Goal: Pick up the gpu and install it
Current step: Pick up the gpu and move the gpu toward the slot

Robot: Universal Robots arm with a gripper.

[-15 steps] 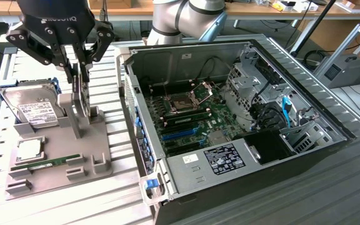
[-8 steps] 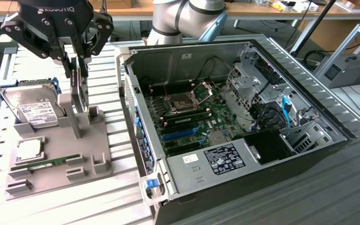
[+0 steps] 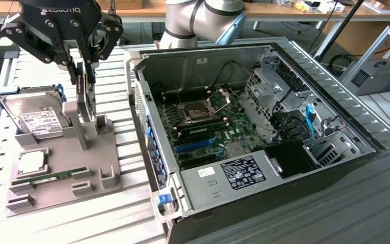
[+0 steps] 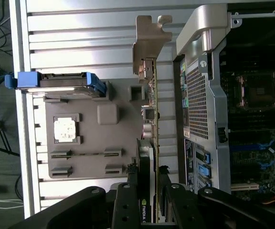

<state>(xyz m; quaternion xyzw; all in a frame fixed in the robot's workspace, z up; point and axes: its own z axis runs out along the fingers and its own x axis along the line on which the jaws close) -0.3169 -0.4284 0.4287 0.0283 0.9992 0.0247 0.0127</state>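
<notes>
Jaws grip the upright gpu [image 3: 79,101] above the grey holder [image 3: 63,155].

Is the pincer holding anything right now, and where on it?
The pincer grips the thin green gpu card across its black cooler, away from the silver metal bracket.

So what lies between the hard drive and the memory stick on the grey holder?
A square silver processor chip; the exterior view shows it on the grey holder between the hard drive and the memory stick.
</notes>
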